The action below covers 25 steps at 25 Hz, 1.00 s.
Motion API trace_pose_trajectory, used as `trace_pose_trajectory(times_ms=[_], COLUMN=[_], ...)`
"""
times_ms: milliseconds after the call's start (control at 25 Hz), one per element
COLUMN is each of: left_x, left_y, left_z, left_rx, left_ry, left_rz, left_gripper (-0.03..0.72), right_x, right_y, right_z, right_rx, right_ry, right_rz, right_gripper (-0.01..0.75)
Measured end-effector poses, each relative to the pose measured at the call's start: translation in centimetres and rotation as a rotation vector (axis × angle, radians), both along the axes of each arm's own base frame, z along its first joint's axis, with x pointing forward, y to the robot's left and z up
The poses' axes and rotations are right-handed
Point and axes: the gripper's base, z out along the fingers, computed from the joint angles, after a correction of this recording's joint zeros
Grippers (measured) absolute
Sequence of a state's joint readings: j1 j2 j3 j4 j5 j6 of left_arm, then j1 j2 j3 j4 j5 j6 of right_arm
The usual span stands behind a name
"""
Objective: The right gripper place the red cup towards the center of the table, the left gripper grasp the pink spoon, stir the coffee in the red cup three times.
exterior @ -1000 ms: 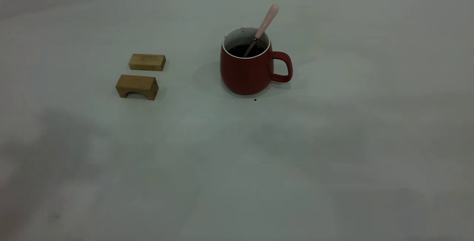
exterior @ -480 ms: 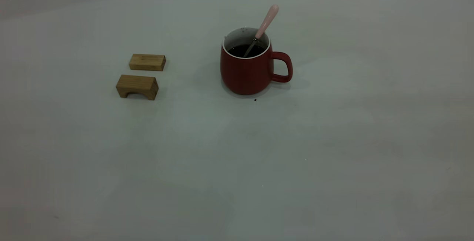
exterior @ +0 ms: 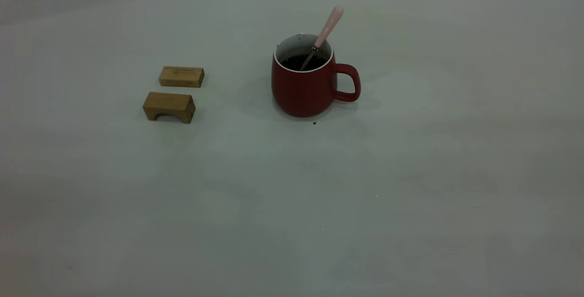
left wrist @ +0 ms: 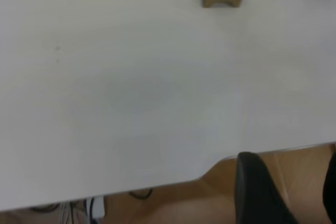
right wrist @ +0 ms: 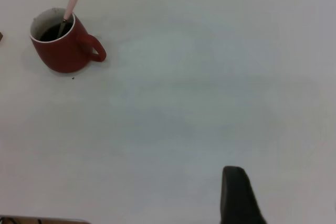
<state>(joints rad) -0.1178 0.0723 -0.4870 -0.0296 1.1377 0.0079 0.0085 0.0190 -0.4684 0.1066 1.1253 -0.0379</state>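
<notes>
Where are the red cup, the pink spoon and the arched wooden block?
red cup (exterior: 301, 89), exterior view, front wall.
pink spoon (exterior: 330, 23), exterior view, pink handle.
arched wooden block (exterior: 169, 104), exterior view, front face.

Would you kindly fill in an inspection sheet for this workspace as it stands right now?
Surface: the table is pale, with a few tiny dark specks by the cup.
Job's things: the red cup stands upright near the middle, handle toward the right arm's side; the coffee is inside; the pink spoon leans in it, handle over the rim.
Clutter: two wooden blocks on the left arm's side, apart from the cup.
Grippers: the left gripper is back past the table edge; the right gripper is over bare table, far from the cup.
Cables: some cables under the table edge.
Surroundings: wooden floor.
</notes>
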Motion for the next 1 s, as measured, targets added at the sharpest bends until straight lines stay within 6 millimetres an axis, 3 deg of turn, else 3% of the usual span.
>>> trace_pose_trajectory(times_ms=[320, 1000], left_x=[-1.2, -1.2], left_y=[0.0, -0.1], left_z=[-0.1, -0.1], left_rx=[-0.009, -0.007], left_ry=[-0.091, -0.094], left_rz=[0.022, 0.086], left_gripper=[0.386, 0.386], right_x=[0.0, 0.0], right_y=[0.0, 0.0], right_z=[0.0, 0.0], right_rx=[0.000, 0.000], right_ry=[0.001, 0.001], right_rz=[0.000, 0.000], right_gripper=[0.479, 0.479])
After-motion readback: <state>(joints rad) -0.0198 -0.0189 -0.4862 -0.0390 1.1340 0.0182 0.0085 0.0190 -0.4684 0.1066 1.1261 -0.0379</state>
